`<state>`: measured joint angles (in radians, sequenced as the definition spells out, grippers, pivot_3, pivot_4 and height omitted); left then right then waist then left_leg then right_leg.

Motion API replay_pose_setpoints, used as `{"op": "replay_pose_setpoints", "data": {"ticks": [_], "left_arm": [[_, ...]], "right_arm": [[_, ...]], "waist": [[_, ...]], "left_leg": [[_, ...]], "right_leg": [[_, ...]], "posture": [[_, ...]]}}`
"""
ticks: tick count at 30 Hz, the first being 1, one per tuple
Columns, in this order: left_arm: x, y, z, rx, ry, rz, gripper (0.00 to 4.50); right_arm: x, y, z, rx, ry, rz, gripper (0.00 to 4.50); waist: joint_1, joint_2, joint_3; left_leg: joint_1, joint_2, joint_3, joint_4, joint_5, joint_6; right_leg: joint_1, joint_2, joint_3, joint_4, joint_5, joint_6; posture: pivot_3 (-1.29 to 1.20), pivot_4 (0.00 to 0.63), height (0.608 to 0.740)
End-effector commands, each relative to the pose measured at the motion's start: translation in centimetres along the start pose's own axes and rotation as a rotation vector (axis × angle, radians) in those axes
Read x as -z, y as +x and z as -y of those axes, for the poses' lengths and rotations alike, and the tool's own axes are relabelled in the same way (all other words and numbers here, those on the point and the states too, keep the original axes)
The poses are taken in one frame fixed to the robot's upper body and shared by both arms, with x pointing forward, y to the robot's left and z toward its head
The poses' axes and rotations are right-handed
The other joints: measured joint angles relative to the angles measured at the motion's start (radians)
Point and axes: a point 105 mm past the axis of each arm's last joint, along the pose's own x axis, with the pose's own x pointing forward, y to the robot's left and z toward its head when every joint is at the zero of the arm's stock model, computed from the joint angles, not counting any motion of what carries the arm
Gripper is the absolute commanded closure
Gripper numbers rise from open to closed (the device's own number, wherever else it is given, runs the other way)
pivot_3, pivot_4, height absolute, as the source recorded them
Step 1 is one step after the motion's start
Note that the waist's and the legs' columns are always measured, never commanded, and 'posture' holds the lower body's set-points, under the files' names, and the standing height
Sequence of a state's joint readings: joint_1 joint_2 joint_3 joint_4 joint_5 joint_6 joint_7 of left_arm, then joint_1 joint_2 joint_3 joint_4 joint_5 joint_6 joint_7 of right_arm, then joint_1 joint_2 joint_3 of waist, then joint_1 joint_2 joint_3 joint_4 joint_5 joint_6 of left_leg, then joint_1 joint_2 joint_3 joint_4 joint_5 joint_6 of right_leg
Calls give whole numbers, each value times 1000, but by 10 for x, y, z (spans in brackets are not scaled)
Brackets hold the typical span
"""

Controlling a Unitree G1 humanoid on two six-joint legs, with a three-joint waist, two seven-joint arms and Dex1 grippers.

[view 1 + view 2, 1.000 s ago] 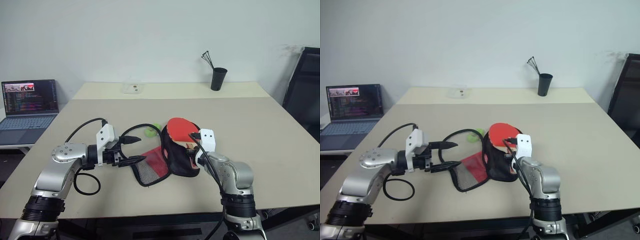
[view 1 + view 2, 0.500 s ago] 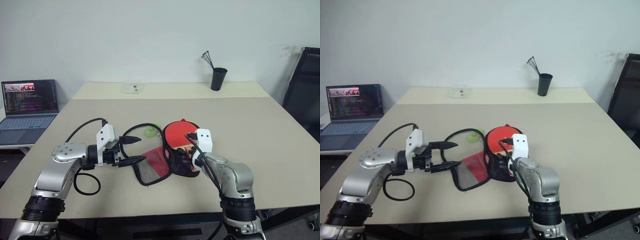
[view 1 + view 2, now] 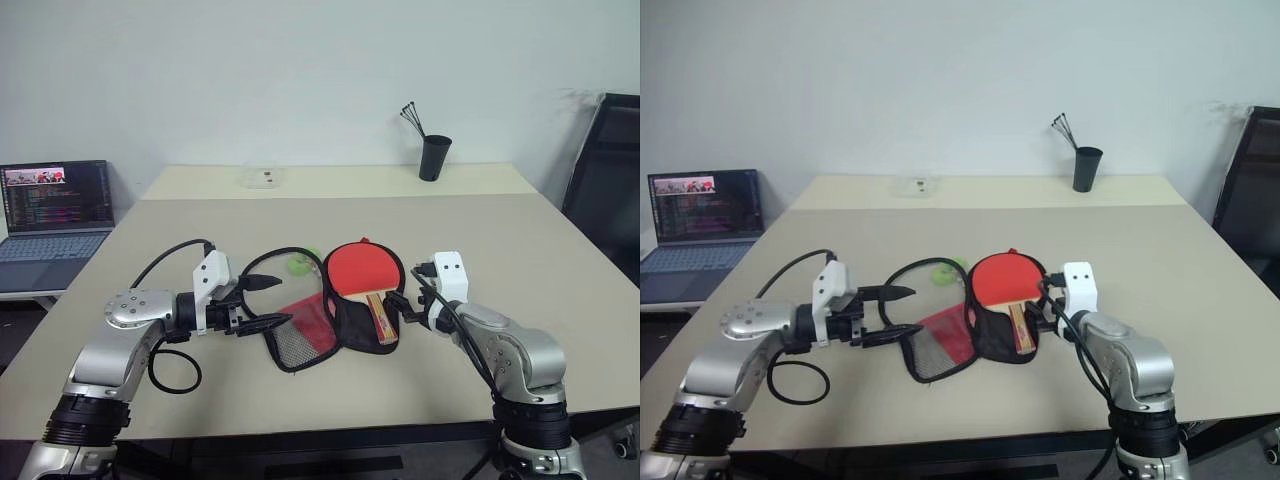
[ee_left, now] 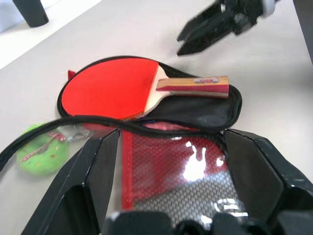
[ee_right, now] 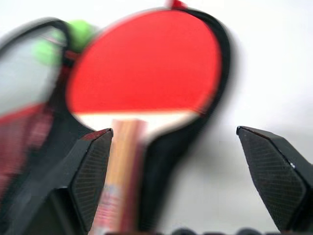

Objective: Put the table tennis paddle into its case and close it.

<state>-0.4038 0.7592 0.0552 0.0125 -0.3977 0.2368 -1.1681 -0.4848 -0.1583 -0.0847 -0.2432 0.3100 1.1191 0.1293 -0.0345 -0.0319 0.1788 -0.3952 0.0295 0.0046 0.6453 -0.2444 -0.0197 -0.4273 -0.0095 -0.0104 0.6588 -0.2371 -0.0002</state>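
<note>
Red rubber-faced wooden-handled table tennis paddle lies in the open black soft case, ready for closing; right gripper spread, empty; left gripper spread beside the mesh flap.

Head stereo pair: high, facing forward-down over the table. Wrist cameras: low, close, converging from left and right. All share the table tennis paddle in the case.

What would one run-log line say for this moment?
paddle: lying in open case | right tool: open, beside handle | left tool: open at mesh flap | zip: not closed
</note>
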Motion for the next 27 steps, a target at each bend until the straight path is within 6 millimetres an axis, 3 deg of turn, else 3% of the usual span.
{"op": "replay_pose_setpoints", "data": {"ticks": [1,13,16,20,27], "left_arm": [[-11,0,-1,-2,37,23,786],[-13,0,-1,0,49,20,786],[-13,-1,-1,-2,51,19,786],[-13,-2,-1,-4,51,18,786],[-12,-4,-1,-7,53,12,786]], "right_arm": [[-6,8,-8,-31,-10,52,11],[18,30,-17,-64,-54,0,11],[20,32,-12,-50,-17,-12,617],[15,30,-6,-51,22,8,1753],[4,18,20,-7,99,59,1753]], "waist": [[-1,0,0],[2,0,0],[3,0,0],[6,-1,0],[9,-1,0]], "left_leg": [[1,0,0,0,0,0],[1,1,-1,0,0,0],[1,1,-1,0,0,0],[2,1,-1,0,0,0],[2,1,-1,1,0,0]], "right_leg": [[0,1,0,0,0,0],[0,2,0,0,0,0],[1,2,0,1,0,0],[2,1,0,0,0,0],[4,-4,0,0,0,0]], "posture": [[0,150,740],[0,150,740],[0,150,740],[0,150,740],[0,150,740]]}}
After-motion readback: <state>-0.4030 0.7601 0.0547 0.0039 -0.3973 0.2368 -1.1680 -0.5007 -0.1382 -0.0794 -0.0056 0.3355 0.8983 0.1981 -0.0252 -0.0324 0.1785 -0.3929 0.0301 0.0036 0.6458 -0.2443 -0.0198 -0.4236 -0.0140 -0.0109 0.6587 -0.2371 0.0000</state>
